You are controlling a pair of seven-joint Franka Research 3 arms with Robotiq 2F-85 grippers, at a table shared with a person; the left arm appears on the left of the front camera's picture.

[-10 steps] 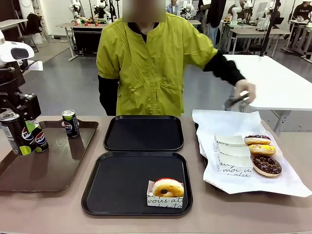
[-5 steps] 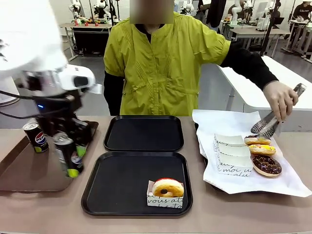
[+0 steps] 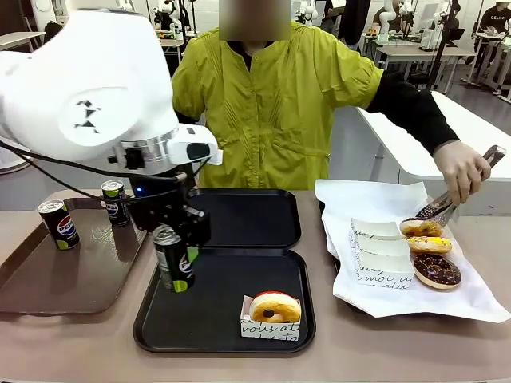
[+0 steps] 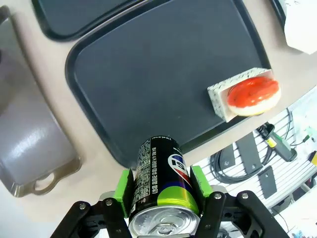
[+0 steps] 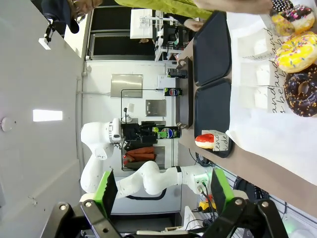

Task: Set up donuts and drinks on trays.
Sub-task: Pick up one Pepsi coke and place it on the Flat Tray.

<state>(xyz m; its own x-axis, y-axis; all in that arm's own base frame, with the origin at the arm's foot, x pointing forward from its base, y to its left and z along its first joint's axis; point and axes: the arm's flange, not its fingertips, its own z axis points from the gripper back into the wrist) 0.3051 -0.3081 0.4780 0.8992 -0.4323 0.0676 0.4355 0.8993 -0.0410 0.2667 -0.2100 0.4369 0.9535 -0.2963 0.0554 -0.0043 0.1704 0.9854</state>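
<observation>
Left gripper (image 4: 161,186) has carried slim black green-accented soda can (image 3: 173,262) off long brown tray (image 3: 72,279); grips it over near black square plastic tray's (image 3: 223,295) left side. Lower upright, inside rim, clear of sleeved red-iced donut (image 3: 275,307).

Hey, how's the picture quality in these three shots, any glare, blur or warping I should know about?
Front view: sharp, but the left arm looms white and bright near the lens, and the brown tray shows glare. Left wrist view: the can softens at its top, and the black tray has bowed edges. Right wrist view: rolled sideways, donuts crisp.
</observation>
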